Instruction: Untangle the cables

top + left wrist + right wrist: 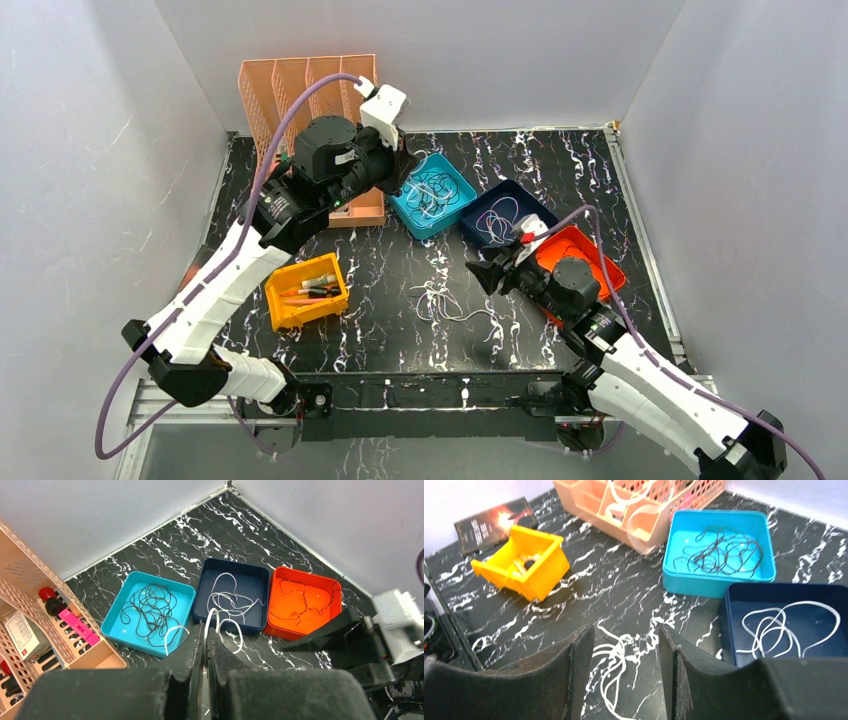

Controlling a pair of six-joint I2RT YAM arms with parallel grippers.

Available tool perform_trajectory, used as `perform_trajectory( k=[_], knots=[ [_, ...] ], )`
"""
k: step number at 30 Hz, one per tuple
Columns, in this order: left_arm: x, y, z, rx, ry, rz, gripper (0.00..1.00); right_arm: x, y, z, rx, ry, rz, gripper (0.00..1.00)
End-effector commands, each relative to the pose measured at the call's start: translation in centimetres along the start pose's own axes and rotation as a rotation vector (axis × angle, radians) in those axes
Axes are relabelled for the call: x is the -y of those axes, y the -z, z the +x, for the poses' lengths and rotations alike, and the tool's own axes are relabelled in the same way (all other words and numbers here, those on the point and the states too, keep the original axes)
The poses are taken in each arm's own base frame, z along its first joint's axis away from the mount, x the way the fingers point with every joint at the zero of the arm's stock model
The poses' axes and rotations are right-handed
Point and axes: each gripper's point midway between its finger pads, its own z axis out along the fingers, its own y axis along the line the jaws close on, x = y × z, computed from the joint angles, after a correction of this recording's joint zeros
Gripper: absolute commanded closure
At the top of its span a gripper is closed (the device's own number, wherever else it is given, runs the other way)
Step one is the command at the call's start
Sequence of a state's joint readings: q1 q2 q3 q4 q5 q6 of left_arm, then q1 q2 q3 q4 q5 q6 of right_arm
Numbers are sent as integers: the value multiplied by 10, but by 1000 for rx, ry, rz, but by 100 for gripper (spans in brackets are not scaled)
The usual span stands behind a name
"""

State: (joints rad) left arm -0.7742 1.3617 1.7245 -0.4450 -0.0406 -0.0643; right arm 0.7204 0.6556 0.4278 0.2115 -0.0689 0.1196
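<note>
My left gripper [407, 170] hangs over the back of the table next to the teal tray, shut on a white cable [211, 615] that loops out from its tips [206, 630]. A loose tangle of white cables [440, 298] lies on the table. Well above the table my right gripper [482, 276] is part open, with that tangle [621, 645] showing between its jaws [625, 630], untouched. Black cables [150, 607] lie in the teal tray, white cables [230, 600] in the navy tray, and a dark cable [300, 600] in the orange tray.
The teal tray [410, 218], navy tray [470, 232] and orange tray [600, 255] sit in a row at mid-right. A peach wire rack [300, 85] stands at the back left. A yellow bin [306, 292] holding small items sits front left, with a dark booklet [494, 522] beyond it.
</note>
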Motion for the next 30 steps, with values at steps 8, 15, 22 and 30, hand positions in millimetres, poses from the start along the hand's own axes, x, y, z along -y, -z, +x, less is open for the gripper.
perform_trajectory(
  k=[8,15,22,30],
  knots=[
    [26,12,17,-46,-12,165,100,-31,6,-119,343,143,-135,36],
    [47,13,34,-86,-19,293,100,-49,10,-157,442,174,-218,34],
    [58,15,37,-86,-14,361,100,-64,5,-172,514,214,-301,29],
    [64,17,36,-81,-5,397,100,-66,-13,-174,547,235,-327,16]
  ],
)
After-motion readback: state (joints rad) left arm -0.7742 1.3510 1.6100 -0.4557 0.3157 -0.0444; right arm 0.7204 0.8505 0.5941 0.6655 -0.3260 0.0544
